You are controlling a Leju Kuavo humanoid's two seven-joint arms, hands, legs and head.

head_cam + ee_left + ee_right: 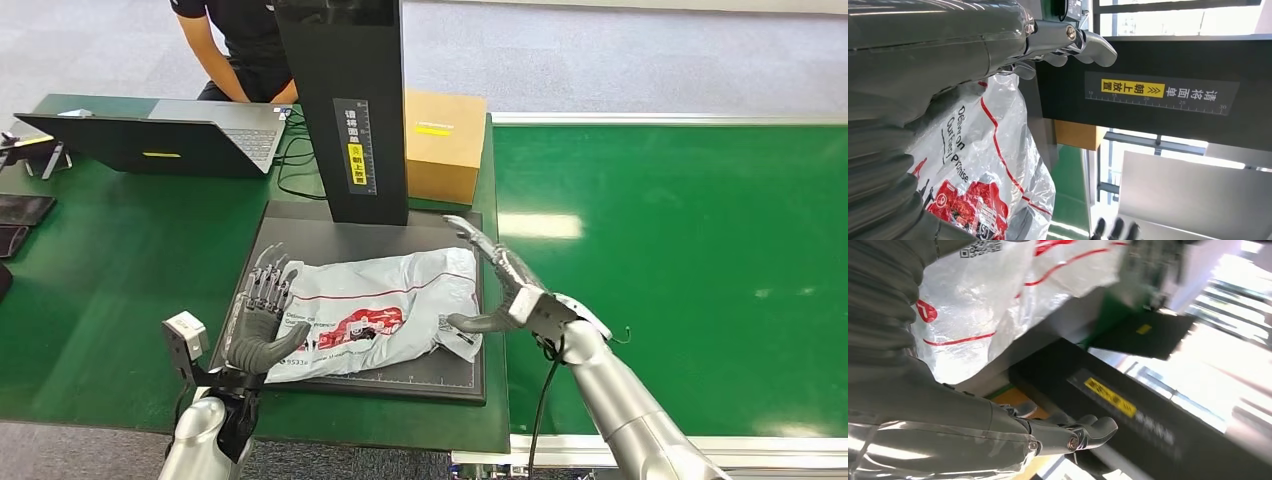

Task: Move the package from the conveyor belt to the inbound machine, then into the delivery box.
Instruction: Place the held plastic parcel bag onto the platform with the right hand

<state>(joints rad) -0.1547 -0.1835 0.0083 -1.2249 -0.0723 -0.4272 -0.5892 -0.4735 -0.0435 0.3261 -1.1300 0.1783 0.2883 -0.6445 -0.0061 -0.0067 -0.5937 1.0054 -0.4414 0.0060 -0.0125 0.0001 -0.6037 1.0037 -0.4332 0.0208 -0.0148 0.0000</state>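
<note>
The left hand (262, 318) is open, fingers pointing up, at the near-left end of the package (380, 312). The package lies on the inbound machine (372, 300), long axis left to right. The right hand (497, 285), fingers spread, is over its right end.

Two silver, tube-like forearms, smooth and glossy, each ending in a grey hand — left hand (262, 318), right hand (497, 288) — with slim dark-jointed fingers (268, 282) and a thick grey thumb. Black cable (541, 405) hanging beneath the right wrist; small white-and-grey camera box (184, 337) fixed beside the left wrist. Up close, grey ribbed covers and bright screw heads (1073, 442) at the finger joints.
</note>
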